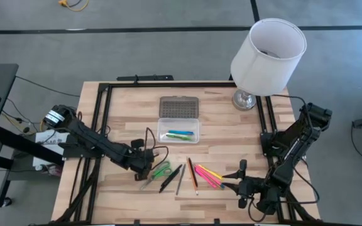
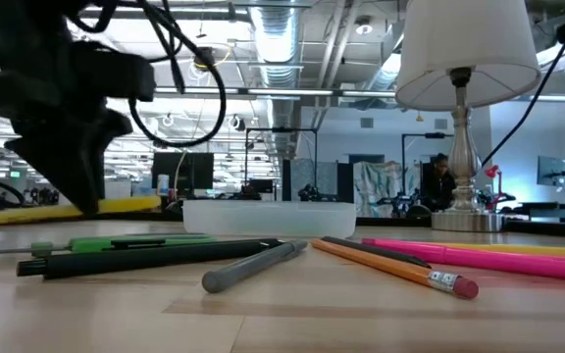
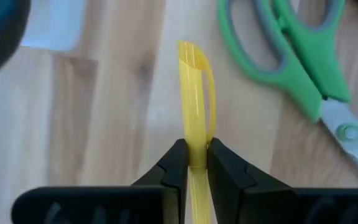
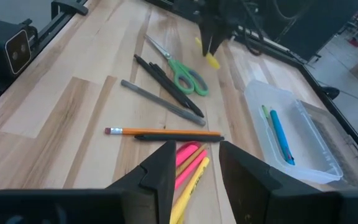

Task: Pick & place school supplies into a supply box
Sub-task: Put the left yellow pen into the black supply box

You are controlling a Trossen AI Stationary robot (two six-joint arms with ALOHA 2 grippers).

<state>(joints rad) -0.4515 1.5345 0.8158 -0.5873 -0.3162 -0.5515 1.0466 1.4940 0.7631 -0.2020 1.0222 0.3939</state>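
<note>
Yellow pen (image 3: pixel 196 93) pinched between the fingers (image 3: pixel 229 177) of the left claw (image 1: pixel 144 162), just beside the green-handled scissors (image 1: pixel 160 171) on the tabletop (image 1: pixel 124 119). Black pens (image 4: pixel 166 78), grey pencil (image 4: pixel 160 99), orange pencil (image 4: pixel 166 132) and pink and yellow highlighters (image 1: pixel 207 174) lying loose nearby. Supply box (image 1: pixel 178 130) beyond them, lid (image 1: pixel 178 106) folded back, holding a blue pen (image 4: pixel 281 137) and a green one (image 4: pixel 266 115). Right claw (image 4: pixel 194 169) spread open, empty, hovering over the highlighters. White lamp (image 1: pixel 266 56) at the far corner.
</note>
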